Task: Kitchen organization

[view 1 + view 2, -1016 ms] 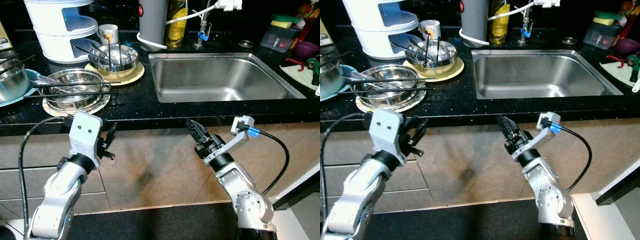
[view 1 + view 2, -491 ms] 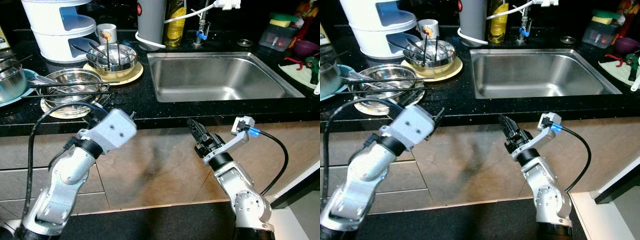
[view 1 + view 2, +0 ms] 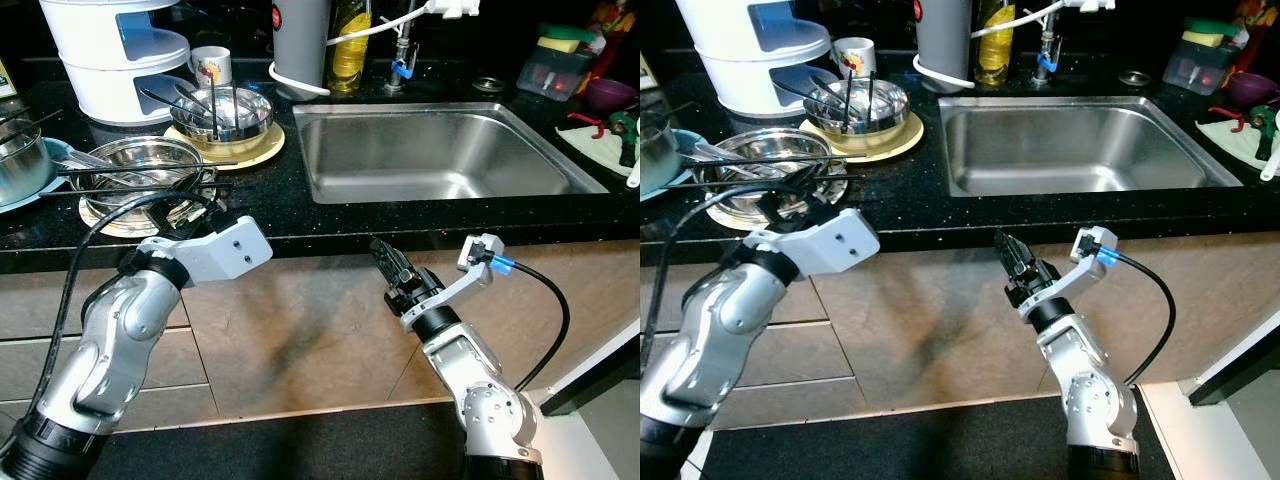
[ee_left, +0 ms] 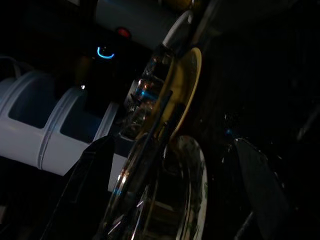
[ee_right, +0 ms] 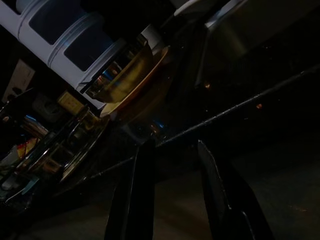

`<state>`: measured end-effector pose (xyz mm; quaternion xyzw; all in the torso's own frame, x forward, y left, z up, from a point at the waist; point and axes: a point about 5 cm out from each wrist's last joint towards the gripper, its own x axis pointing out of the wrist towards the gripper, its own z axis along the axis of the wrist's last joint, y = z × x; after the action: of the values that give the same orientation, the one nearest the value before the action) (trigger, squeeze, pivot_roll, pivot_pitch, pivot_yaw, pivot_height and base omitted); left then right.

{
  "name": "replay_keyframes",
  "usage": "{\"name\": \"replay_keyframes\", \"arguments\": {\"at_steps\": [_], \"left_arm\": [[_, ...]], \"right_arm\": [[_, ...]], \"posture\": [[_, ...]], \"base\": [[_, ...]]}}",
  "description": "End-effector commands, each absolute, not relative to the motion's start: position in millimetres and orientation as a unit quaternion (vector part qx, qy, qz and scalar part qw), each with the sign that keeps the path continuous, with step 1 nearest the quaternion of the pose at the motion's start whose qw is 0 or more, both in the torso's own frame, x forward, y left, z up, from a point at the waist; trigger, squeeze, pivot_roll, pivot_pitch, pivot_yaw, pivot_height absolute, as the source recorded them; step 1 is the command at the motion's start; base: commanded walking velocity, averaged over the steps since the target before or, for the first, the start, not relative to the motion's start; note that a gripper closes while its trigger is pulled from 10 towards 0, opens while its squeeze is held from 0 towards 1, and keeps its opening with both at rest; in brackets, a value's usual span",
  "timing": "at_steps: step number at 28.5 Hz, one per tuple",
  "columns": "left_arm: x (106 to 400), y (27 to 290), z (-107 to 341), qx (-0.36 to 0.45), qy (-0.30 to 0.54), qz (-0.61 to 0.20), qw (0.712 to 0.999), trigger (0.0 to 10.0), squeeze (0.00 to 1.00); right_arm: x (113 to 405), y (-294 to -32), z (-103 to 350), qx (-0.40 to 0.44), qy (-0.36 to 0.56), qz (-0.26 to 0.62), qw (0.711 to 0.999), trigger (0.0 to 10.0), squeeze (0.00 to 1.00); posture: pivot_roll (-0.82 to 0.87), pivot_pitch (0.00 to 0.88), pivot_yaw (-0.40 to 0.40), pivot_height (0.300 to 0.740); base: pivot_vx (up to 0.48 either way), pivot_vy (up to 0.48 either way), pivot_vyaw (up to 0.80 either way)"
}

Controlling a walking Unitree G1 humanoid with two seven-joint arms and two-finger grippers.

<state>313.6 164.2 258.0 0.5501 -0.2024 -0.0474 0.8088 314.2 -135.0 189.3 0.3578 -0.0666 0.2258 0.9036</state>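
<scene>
**Left eye view: both pincers low at the counter front, dishes stacked left of the sink**

The black speckled counter carries a steel sink at centre right. Left of the sink, near the front edge, a steel bowl sits on a patterned plate, with black chopsticks laid across its rim. Behind it a second steel bowl rests on a yellow plate and holds upright utensils. A white tiered container and a mug stand at the back, and a steel pot sits at the far left on a blue plate.

The left pincer is raised to the counter edge, just beside the near bowl's plate; its fingers show beyond the wrist block there. In the left wrist view its two dark fingers stand well apart, spread, with the bowl rim and plate between them, holding nothing.

The right pincer hangs below the counter edge in front of the cabinet face, under the sink's left end. In the right wrist view its fingers are parted with a clear gap, gripping nothing
</scene>
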Motion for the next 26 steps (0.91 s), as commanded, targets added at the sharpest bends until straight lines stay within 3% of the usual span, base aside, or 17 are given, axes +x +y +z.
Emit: {"name": "replay_keyframes", "arguments": {"at_steps": [1,12,13,14,15,16,17,18,21,24,25,26], "left_arm": [[317.5,167.7,257.0,0.574,-0.194,-0.044,0.795,10.0,0.00],[339.2,166.1,262.2,0.599,-0.176,-0.040,0.780,10.0,0.00],[339.4,166.2,261.8,0.599,-0.175,-0.041,0.780,7.9,0.00],[339.4,166.2,261.8,0.599,-0.175,-0.041,0.780,7.9,0.00],[339.4,165.7,259.8,0.601,-0.174,-0.044,0.779,4.6,0.00],[339.4,165.7,259.8,0.601,-0.174,-0.044,0.779,4.6,0.00],[339.4,165.4,259.1,0.601,-0.174,-0.046,0.779,3.5,0.00],[339.4,165.4,259.1,0.601,-0.174,-0.046,0.779,3.5,0.00],[338.9,164.6,259.3,0.601,-0.175,-0.048,0.778,0.3,0.00],[339.3,164.6,260.0,0.603,-0.176,-0.048,0.777,0.0,0.00],[339.6,164.9,260.3,0.605,-0.176,-0.047,0.775,1.1,0.00],[339.6,164.9,260.3,0.605,-0.176,-0.047,0.775,1.1,0.00]], "right_arm": [[313.1,-131.1,185.2,0.360,-0.053,0.228,0.903,10.0,0.00],[310.9,-129.7,183.5,0.364,-0.049,0.223,0.903,10.0,0.00],[310.6,-129.8,183.3,0.365,-0.049,0.222,0.903,10.0,0.00],[310.6,-129.8,183.3,0.365,-0.049,0.222,0.903,10.0,0.00],[310.0,-129.8,182.9,0.367,-0.048,0.219,0.903,10.0,0.00],[310.0,-129.8,182.9,0.367,-0.048,0.219,0.903,10.0,0.00],[309.7,-129.8,182.7,0.368,-0.048,0.219,0.903,10.0,0.00],[309.7,-129.8,182.7,0.368,-0.048,0.219,0.903,10.0,0.00],[309.3,-129.4,181.9,0.369,-0.046,0.218,0.902,10.0,0.00],[309.3,-129.3,181.0,0.371,-0.044,0.217,0.902,10.0,0.00],[309.3,-129.2,180.6,0.372,-0.044,0.216,0.902,10.0,0.00],[309.3,-129.2,180.6,0.372,-0.044,0.216,0.902,10.0,0.00]], "posture": [[-0.08,0.160,-0.045,0.740],[-0.09,0.156,-0.036,0.740],[-0.09,0.155,-0.036,0.740],[-0.09,0.155,-0.036,0.740],[-0.09,0.155,-0.036,0.740],[-0.09,0.155,-0.036,0.740],[-0.09,0.155,-0.036,0.740],[-0.09,0.155,-0.036,0.740],[-0.09,0.155,-0.038,0.740],[-0.08,0.154,-0.039,0.740],[-0.08,0.154,-0.039,0.740],[-0.08,0.154,-0.039,0.740]], "base": [[0.000,0.000,0.00],[0.000,0.000,0.00],[0.000,0.000,0.00],[0.000,0.000,0.00],[0.000,0.000,0.00],[0.000,0.000,0.00],[0.000,0.000,0.00],[0.000,0.000,0.00],[0.000,0.000,0.00],[0.000,0.000,0.00],[0.000,0.000,0.00],[0.000,0.000,0.00]]}}
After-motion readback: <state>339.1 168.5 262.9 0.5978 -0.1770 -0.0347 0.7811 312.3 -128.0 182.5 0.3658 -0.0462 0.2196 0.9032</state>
